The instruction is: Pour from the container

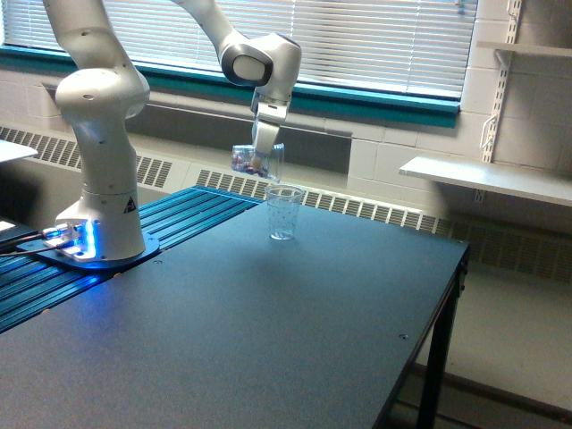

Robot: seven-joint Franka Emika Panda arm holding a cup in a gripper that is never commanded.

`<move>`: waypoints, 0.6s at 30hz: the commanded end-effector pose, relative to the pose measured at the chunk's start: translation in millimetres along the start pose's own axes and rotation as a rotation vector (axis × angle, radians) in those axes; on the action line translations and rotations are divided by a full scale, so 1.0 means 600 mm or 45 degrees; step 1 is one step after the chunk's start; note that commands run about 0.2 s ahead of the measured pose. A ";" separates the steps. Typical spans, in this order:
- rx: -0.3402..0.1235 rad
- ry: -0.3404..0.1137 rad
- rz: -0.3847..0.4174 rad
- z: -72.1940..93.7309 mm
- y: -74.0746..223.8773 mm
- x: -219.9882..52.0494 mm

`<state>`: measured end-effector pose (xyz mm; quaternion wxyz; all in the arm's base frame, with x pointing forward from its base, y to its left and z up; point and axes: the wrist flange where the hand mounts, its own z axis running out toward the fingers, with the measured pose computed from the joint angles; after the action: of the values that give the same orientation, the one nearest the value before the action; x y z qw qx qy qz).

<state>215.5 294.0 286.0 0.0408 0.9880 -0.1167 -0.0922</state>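
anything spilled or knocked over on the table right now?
Nothing stands out. The receiving cup stands upright on the table, with no spill visible around it. The gripper holds the container tipped on its side above it, as pouring needs.

Only the dotted cup [283,213] interrupts the bare table [268,331] below.

No words, brands or numbers can be read. The only sign is a small triangular warning sticker [128,205] on the white robot base [100,219], its symbol too small to make out. The dotted cup [283,213] carries fine dots, not legible markings.
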 end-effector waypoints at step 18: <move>0.011 -0.131 0.125 -0.003 0.000 0.032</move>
<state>230.9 284.7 279.4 0.0409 0.9774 -0.1588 -0.1334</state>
